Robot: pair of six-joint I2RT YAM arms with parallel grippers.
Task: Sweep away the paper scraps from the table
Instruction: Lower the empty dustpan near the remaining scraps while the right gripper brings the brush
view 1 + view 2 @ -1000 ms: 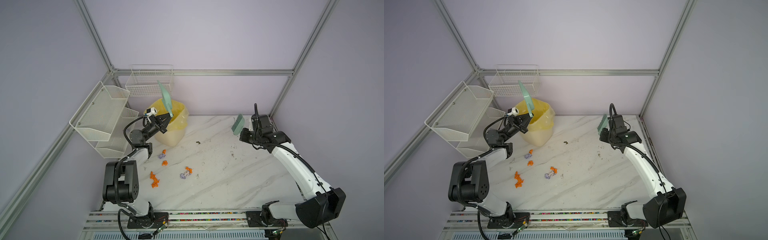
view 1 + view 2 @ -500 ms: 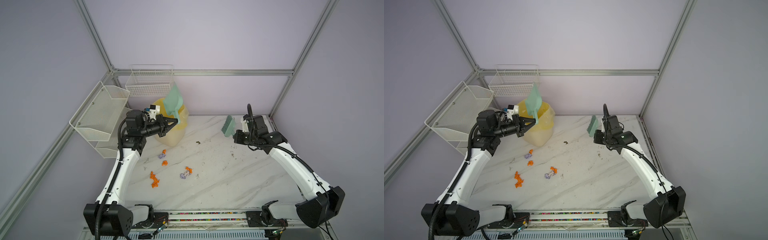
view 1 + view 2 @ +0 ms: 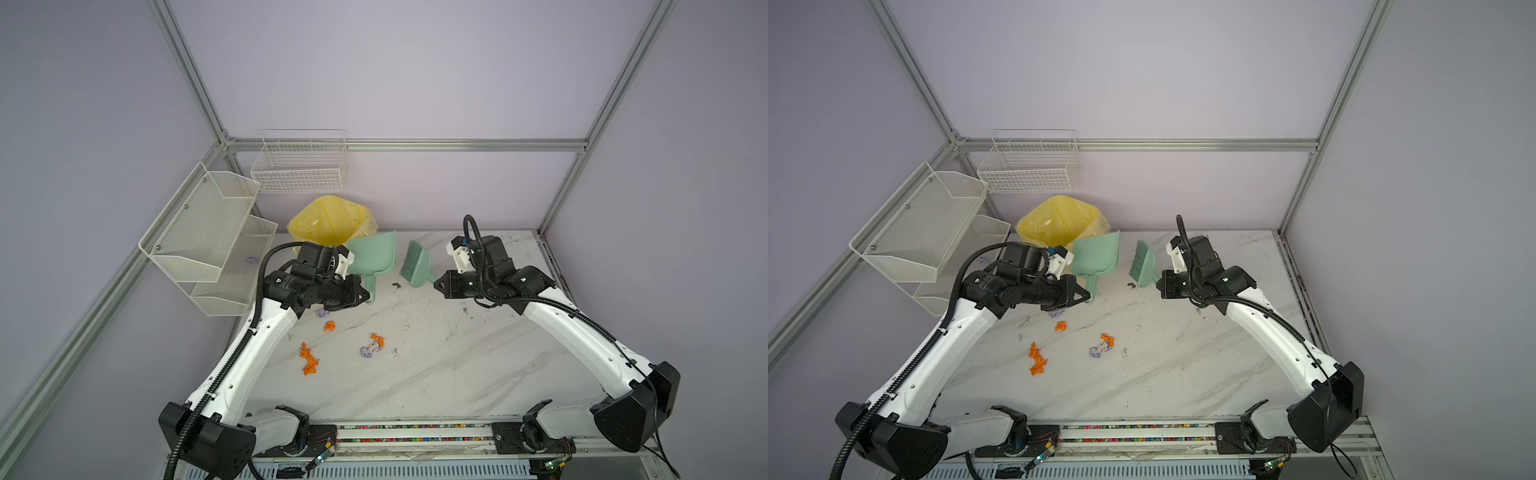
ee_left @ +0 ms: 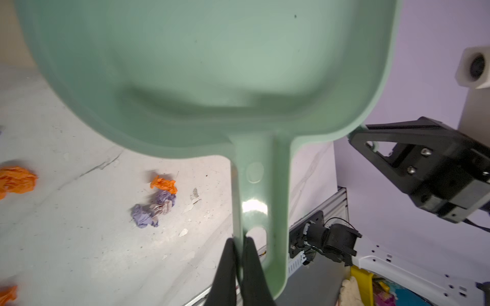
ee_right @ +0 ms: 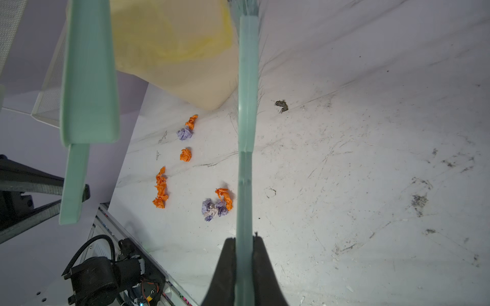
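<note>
The white marbled worktop (image 3: 457,374) fills the middle of both top views. A wire shelf rack (image 3: 199,224) hangs along its left edge and a yellow-lined bin (image 3: 328,220) stands at the far left. The left arm (image 3: 266,332) reaches over the left side. Its jaws are clenched on the handle edge of a green dustpan (image 3: 372,255), held above the worktop just in front of the bin. The right arm (image 3: 582,332) has its jaws clamped on the handle of a green brush (image 3: 415,266), bristles pointing left, just right of the dustpan and apart from it. The paper scraps (image 3: 309,359) lie on the worktop's left half, nearer than the dustpan. There is an orange string, a purple-and-orange clump (image 3: 372,347) to its right, and a single orange wad (image 3: 329,326) farther back.
</note>
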